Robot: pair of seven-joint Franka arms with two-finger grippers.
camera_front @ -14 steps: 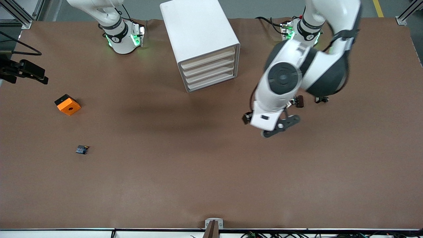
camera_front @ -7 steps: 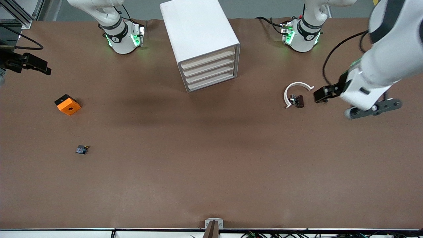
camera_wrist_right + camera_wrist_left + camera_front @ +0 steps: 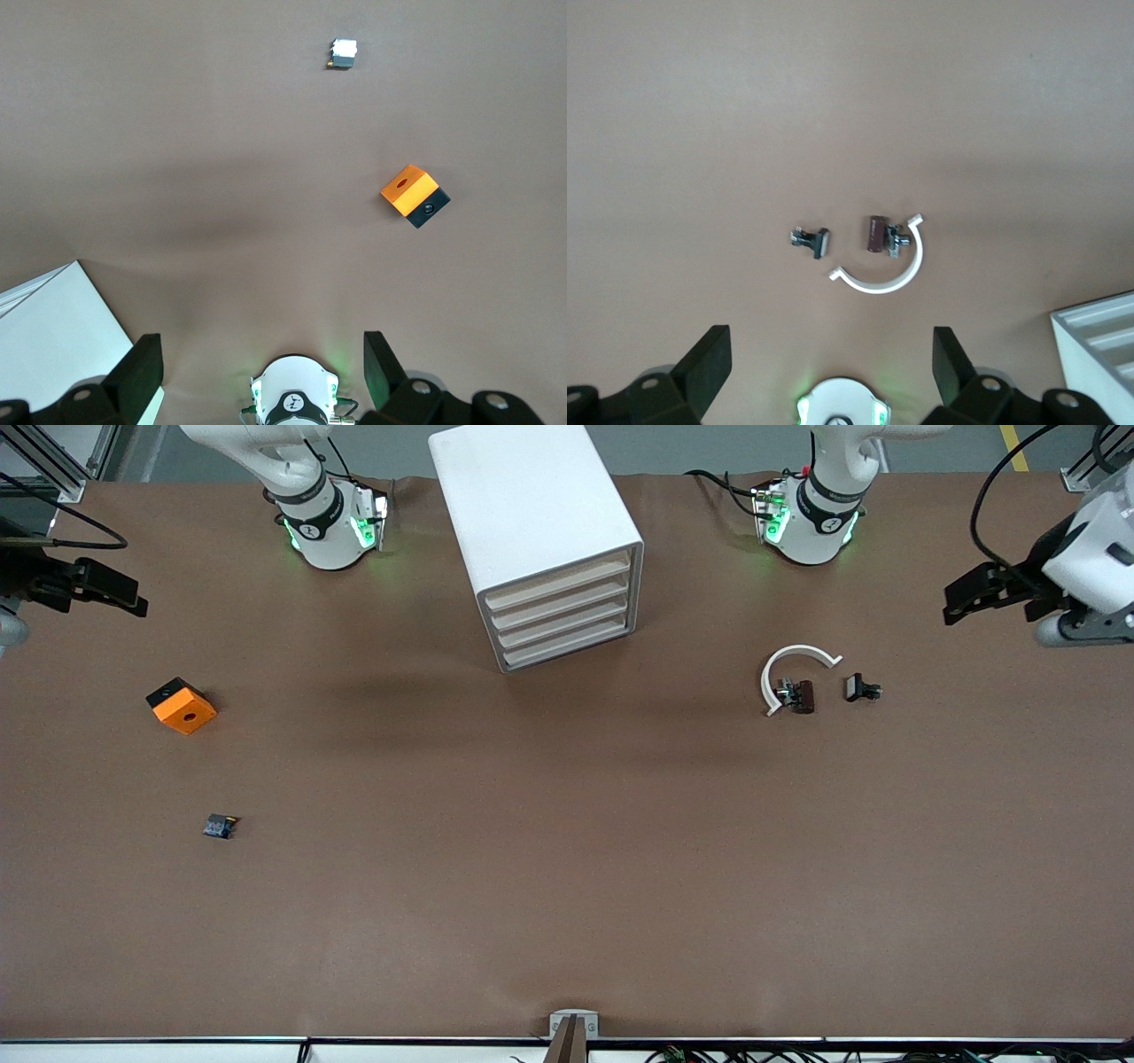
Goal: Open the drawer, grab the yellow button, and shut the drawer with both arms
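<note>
white drawer (image 3: pixel 556 574) sits shut at the desk's middle, between both open, empty grippers, left gripper (image 3: pixel 1005 598) and right gripper (image 3: pixel 97 593) about equally distant.

My table wears a plain brown paper-like cover (image 3: pixel 567 886). The tall box cabinet (image 3: pixel 523 505) is white, its four tray drawers off-white. The square block with a hole (image 3: pixel 182 706) is orange over black. The tiny blocky button (image 3: pixel 219 826) is grey-blue, tipped yellow. The curved plastic strip (image 3: pixel 784 669) is white.
</note>
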